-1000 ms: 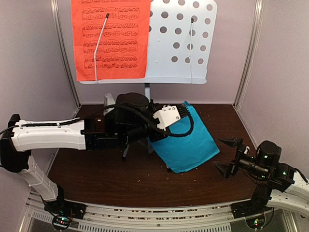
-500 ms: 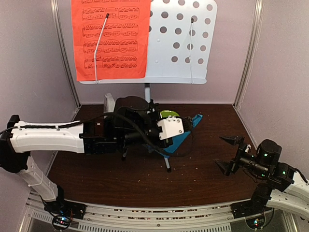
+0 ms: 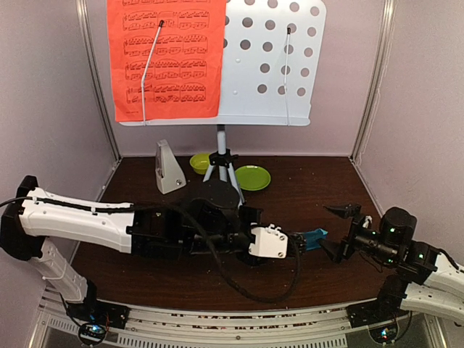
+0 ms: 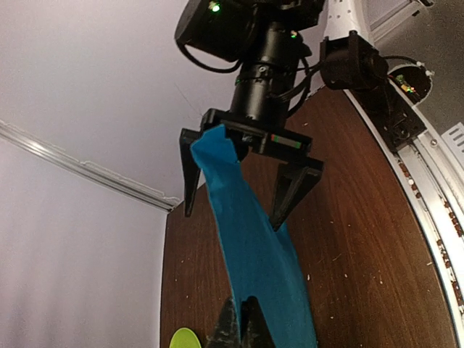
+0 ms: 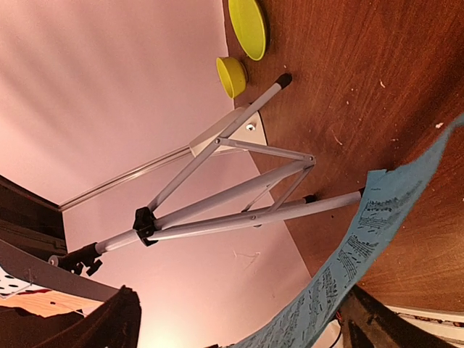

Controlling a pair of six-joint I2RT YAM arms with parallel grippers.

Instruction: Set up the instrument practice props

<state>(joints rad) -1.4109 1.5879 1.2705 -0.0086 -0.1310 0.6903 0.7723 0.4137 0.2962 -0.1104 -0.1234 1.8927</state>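
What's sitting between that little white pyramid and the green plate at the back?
A lime-green bowl and the grey tripod legs stand between the pyramid and the plate, seen from the top camera.

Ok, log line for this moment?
left fingers: shut on blue sheet | right fingers: open around it | red sheet: on music stand | step: handover

- Pale lilac-grey walls [image 3: 43, 109] closed in three sides.
- Silvery posts [image 3: 94, 80] stood at the back corners.
- The dark brown desk [image 3: 326, 190] (speckled with crumbs) was evenly lit.

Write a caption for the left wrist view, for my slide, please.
The left gripper pinches the blue music sheet, its far end between the open jaws of the right gripper.
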